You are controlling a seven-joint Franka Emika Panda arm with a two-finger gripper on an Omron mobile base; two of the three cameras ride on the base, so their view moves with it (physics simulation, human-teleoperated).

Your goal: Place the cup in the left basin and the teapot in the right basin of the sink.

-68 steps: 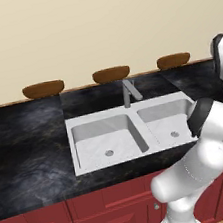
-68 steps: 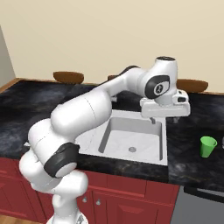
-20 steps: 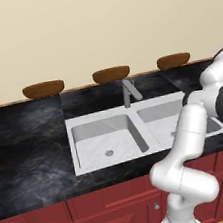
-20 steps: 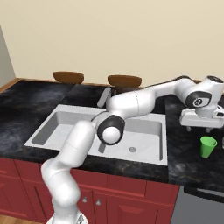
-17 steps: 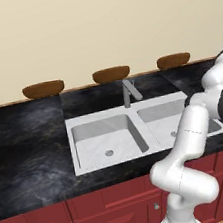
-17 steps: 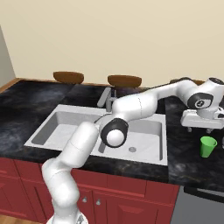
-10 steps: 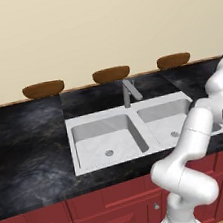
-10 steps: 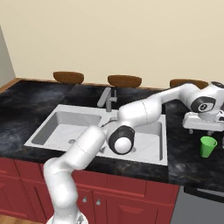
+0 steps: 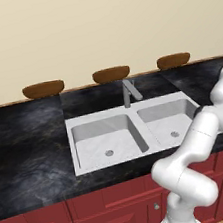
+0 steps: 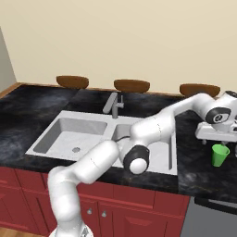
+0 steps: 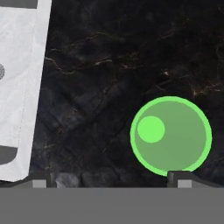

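A black stone counter (image 9: 32, 140) holds the white sink (image 9: 134, 130); its left basin (image 9: 105, 142) sits at 9 o'clock of the right basin (image 9: 171, 122).

From the right, the green cup (image 10: 220, 155) stands on the counter at 3 o'clock of the sink, just under the gripper (image 10: 217, 142).

From the hand, the cup (image 11: 170, 135) sits at 5 o'clock, touching neither of the fingertips (image 11: 181, 177), which are spread wide.

I see a glossy black veined stone worktop (image 10: 28, 106), white marble-look matt sink (image 9: 86, 165) w/ grey brushed-metal faucet (image 9: 129, 91), smooth plastic-looking green cup (image 11: 170, 136), red-brown wood cabinet fronts (image 9: 111, 199).
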